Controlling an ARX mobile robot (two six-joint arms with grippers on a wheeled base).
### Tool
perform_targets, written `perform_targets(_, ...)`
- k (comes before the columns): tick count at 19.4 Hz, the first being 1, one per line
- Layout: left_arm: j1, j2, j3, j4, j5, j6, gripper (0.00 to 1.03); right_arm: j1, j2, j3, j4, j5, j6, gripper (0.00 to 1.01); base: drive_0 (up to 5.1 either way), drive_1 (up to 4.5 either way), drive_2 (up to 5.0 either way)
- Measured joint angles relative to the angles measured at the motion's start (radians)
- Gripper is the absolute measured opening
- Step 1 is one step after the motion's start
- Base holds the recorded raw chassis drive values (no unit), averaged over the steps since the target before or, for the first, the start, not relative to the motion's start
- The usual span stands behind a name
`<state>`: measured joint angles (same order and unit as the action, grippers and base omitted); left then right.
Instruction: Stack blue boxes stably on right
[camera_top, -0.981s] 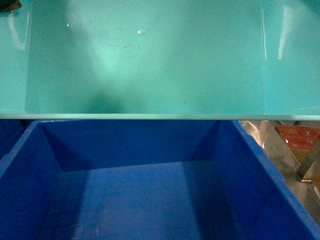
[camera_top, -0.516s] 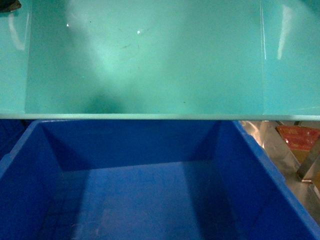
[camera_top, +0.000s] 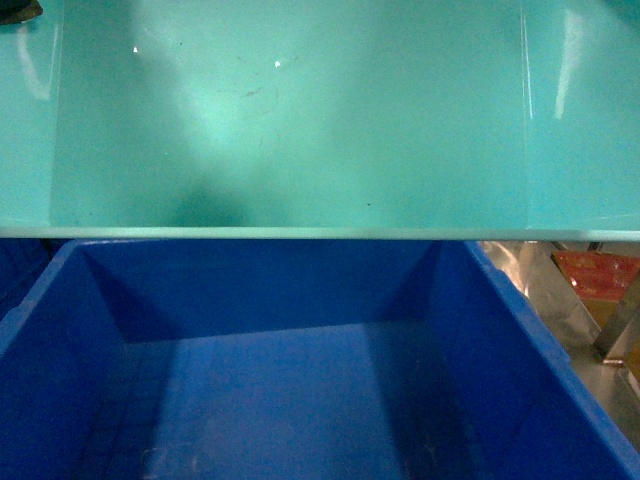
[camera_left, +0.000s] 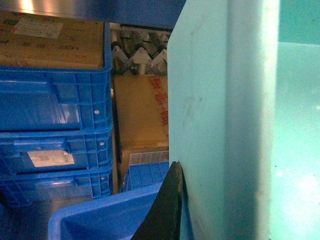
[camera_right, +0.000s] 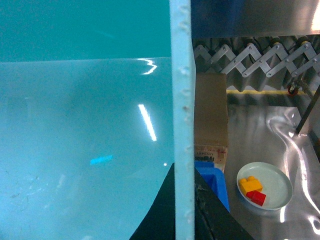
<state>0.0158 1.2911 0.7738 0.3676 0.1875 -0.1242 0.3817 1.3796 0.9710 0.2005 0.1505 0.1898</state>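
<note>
Nothing has visibly shifted against the earlier head frames: the light turquoise tub fills the far half of the head view, its near rim above the dark blue tub's open interior. The left wrist view shows one dark finger against a turquoise side wall, the right wrist view two astride one: left end effector at the left wall, right end effector at the right rim. Both are nearly closed. On the steel worktop to the right sits a plate holding yellow and red blocks.
</note>
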Motion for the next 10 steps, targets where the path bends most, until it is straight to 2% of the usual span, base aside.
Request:
perform_targets(4, 0.0, 0.0, 0.0, -0.007, 0.002, -0.001, 0.06, 0.0, 0.0, 0.0, 0.0, 0.0, 0.0, 0.02, 0.0, 0.0, 0.0)
perform_targets(6, -0.013, 0.006, 0.032, -0.109, 0.003, -0.039, 0.06, -0.006, 0.0, 0.0, -0.03, -0.015, 0.0, 0.02, 0.0, 0.0, 0.0)
perform_targets(10, -0.054, 0.063, 0.097, -0.19, -0.021, -0.046, 0.06, -0.078, 0.031, 0.024, -0.102, -0.137, 0.025, 0.02, 0.0, 0.0, 0.0)
